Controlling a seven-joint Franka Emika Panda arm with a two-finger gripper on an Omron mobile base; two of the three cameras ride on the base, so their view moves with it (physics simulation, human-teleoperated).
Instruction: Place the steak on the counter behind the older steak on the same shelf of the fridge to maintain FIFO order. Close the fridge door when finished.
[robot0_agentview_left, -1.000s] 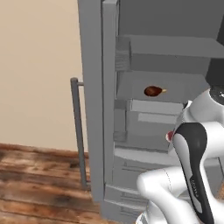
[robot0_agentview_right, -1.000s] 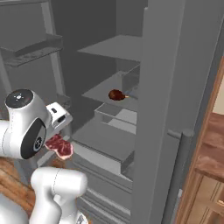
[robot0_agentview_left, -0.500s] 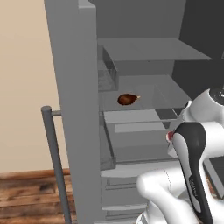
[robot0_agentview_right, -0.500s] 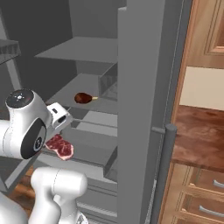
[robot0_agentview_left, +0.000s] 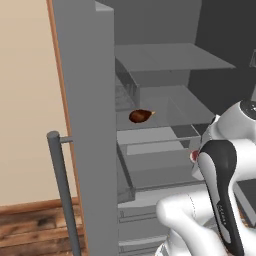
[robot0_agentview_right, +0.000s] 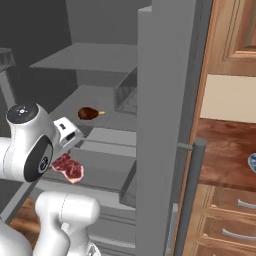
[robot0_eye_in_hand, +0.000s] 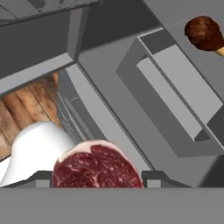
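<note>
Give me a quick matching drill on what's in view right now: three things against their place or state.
Things:
1. steak
2. older steak
3. fridge

States:
A. door standing open
B. lying on a grey shelf
C. held in the hand, outside the fridge compartment

Pairs: 1-C, 2-B, 3-A

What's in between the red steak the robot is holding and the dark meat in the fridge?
A clear bin between the steak and the older steak, seen in the hand view.

The steak (robot0_eye_in_hand: 97, 165) hides the pincer's fingertips, and its lower part is cut off.
</note>
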